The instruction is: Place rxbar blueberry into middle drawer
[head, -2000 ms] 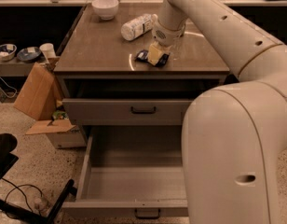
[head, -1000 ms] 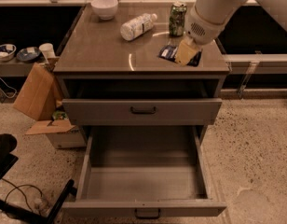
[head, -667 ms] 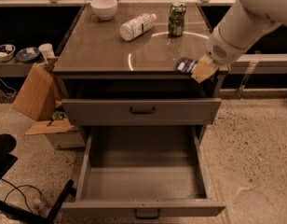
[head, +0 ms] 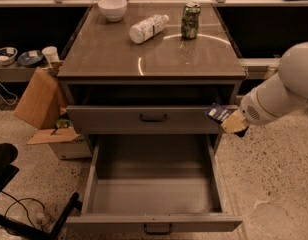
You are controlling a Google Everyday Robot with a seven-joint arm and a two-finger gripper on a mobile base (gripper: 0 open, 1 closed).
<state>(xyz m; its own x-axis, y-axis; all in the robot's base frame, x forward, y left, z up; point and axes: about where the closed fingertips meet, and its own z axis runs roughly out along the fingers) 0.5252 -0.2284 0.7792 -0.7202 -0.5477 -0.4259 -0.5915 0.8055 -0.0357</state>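
The rxbar blueberry (head: 218,114), a dark navy bar with pale print, is held in my gripper (head: 229,121) off the right front corner of the cabinet, below the countertop and level with the shut upper drawer front. My gripper is shut on the bar. The middle drawer (head: 155,222) is pulled wide open below, a deep grey tray with a dark front handle. The bar hangs just above and to the right of the drawer's right wall.
On the countertop (head: 119,54) stand a green can (head: 190,21), a white bottle on its side (head: 148,28) and a white bowl (head: 113,8). The shut drawer front (head: 149,118) sits above the open one. A cardboard box (head: 41,104) stands left of the cabinet.
My gripper has carried the bar off the countertop, rightward and down past the front right corner, to the level of the upper drawer front.
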